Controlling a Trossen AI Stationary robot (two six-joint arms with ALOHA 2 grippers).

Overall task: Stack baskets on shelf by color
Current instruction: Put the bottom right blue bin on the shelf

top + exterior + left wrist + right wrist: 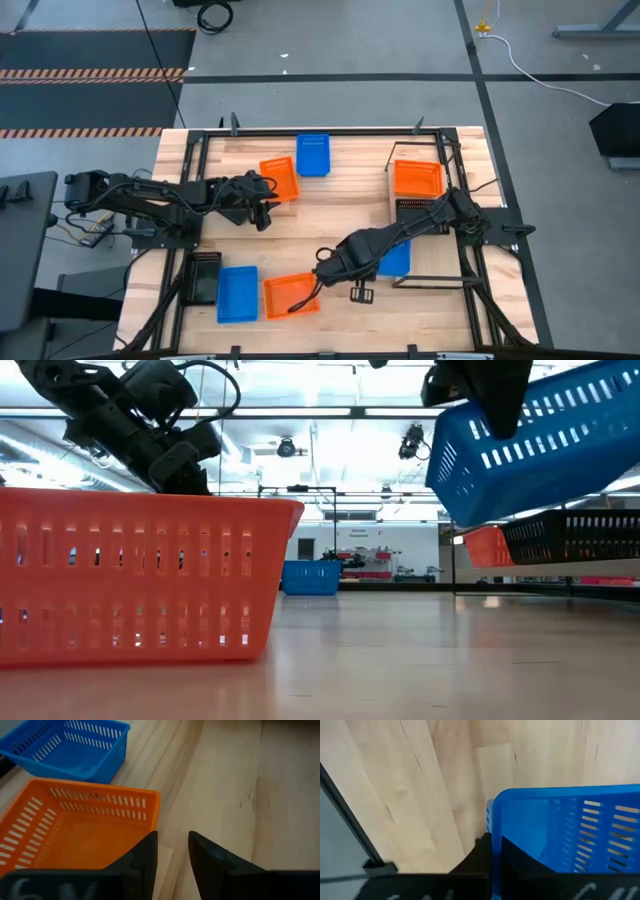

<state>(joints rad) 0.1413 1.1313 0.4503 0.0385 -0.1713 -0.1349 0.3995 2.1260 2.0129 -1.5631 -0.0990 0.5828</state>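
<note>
My right gripper (492, 851) is pinched on one wall of a blue basket (540, 440), held tilted in the air above the table at about five o'clock from centre (shelf (430, 275) just beyond), and I judge such an edge-only hold could slip.

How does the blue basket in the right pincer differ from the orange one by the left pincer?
The blue basket hangs in the air, tilted; the orange basket sits flat on the table. The right pincer is clamped on the blue basket's rim; the left pincer is open beside the orange basket, not gripping it. Both baskets share the same shape and slotted sides.
</note>
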